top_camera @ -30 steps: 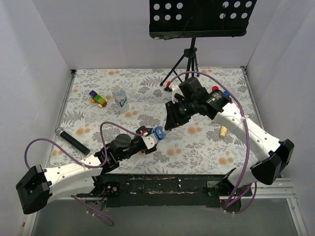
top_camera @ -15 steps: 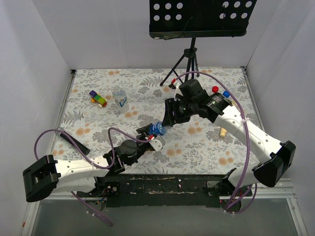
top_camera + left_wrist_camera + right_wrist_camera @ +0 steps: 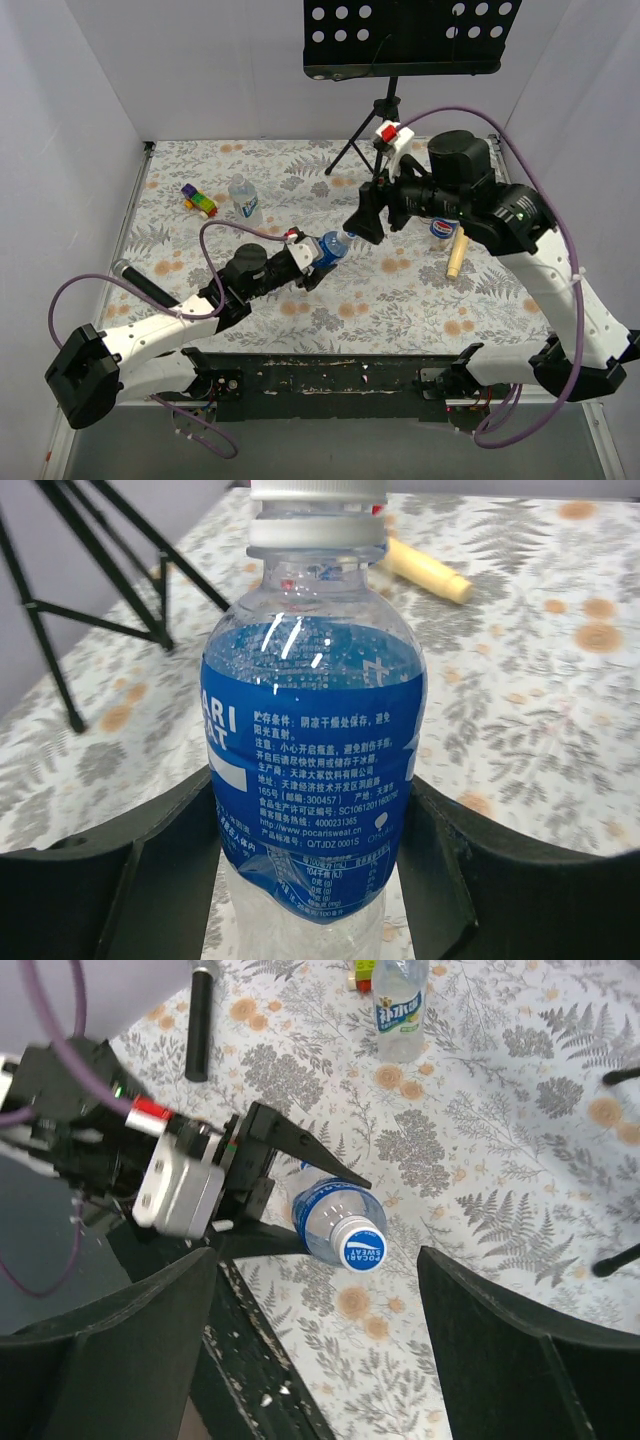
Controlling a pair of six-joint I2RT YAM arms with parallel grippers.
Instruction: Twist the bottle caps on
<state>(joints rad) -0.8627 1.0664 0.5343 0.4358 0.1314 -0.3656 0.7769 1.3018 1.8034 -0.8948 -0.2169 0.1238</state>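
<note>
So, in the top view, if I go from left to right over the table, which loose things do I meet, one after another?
black stick → toy block → standing bottle → held bottle → tan stick

The top view looks steeply down from above and behind the arm bases, across the whole flower-printed surface [image 3: 400,300] to the far wall. The left wrist view sits very close, facing along the left arm's dark fingers [image 3: 110,890] at the clear plastic bottle with a blue label [image 3: 310,740], which fills its frame. The right wrist view looks down from higher up, between the right arm's dark fingers [image 3: 110,1350], onto that bottle's capped end. All three views share this bottle.
</note>
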